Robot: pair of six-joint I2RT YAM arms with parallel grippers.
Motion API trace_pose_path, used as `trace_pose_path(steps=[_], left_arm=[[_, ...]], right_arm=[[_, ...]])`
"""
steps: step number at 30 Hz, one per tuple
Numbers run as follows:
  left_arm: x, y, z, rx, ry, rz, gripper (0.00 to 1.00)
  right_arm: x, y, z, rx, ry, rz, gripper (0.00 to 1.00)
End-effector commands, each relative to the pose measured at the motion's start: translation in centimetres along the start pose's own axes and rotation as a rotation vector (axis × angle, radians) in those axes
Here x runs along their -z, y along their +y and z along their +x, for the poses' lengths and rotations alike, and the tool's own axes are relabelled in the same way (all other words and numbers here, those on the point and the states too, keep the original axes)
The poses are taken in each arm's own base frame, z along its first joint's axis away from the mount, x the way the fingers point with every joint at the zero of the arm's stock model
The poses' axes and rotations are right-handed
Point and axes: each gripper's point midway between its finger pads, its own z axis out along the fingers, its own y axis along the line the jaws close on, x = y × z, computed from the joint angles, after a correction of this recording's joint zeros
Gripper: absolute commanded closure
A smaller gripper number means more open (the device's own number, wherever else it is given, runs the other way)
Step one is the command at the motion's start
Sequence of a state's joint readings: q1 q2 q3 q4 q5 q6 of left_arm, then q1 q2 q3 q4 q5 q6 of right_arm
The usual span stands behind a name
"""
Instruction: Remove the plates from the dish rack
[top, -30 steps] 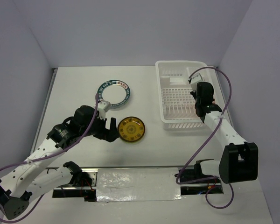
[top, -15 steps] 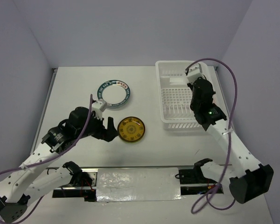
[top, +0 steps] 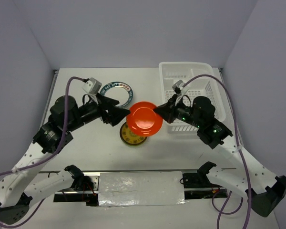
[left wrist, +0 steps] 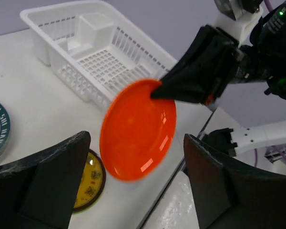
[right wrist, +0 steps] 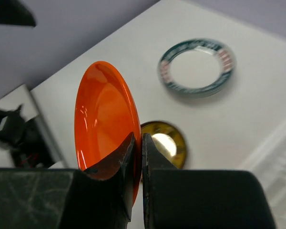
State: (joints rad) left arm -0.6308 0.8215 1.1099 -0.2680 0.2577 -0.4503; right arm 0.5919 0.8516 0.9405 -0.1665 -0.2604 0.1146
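Note:
My right gripper [top: 158,110] is shut on the rim of the orange-red plate [top: 144,119] and holds it on edge in the air above a yellow patterned plate [top: 132,135] on the table. In the right wrist view the jaws [right wrist: 138,138] pinch the plate [right wrist: 102,119]. My left gripper [top: 120,113] is open just left of the plate, its fingers either side of the plate [left wrist: 138,129] without touching it. The teal-rimmed plate [top: 118,88] lies behind, partly hidden by my left arm. The white dish rack [top: 188,95] stands at the right with no plate showing in it.
The yellow plate [left wrist: 88,183] and the teal-rimmed plate [right wrist: 196,67] lie left of the rack [left wrist: 95,62]. A silver strip [top: 140,187] runs along the table's near edge. Grey walls close in the left, back and right.
My right gripper has swung left out of the rack, carrying the orange-red plate over the yellow plate. My left gripper has risen higher above the table and turned toward the plate.

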Motion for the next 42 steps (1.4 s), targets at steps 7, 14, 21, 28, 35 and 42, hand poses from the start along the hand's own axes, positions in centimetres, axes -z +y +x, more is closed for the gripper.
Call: trace_pose_path(steps=[7, 14, 21, 28, 35, 42], left_arm=[[-3.5, 4.1, 5.5, 0.069, 0.161, -0.122, 0.33], [-3.6, 4.2, 6.9, 0.086, 0.216, -0.114, 1.00], [-3.2, 8.1, 10.0, 0.171, 0.251, -0.328, 1.00], [-3.3, 13.6, 13.2, 0.217, 0.320, -0.588, 0.98], [-5.1, 17.0, 17.6, 0.280, 0.423, -0.636, 0.81], [-5.5, 17.7, 21.2, 0.333, 0.505, -0.632, 0.21]], right_arm=[[-0.8, 6.9, -1.7, -0.231, -0.091, -0.355, 1.00], [-1.6, 4.9, -0.2, -0.257, -0.074, -0.240, 0.94], [-1.1, -1.2, 4.3, -0.284, -0.008, 0.114, 0.00], [3.4, -3.8, 8.8, -0.388, 0.044, 0.329, 0.00], [6.1, -1.5, 9.1, -0.405, 0.068, 0.244, 0.00], [8.1, -1.3, 8.3, -0.379, 0.046, 0.250, 0.00]])
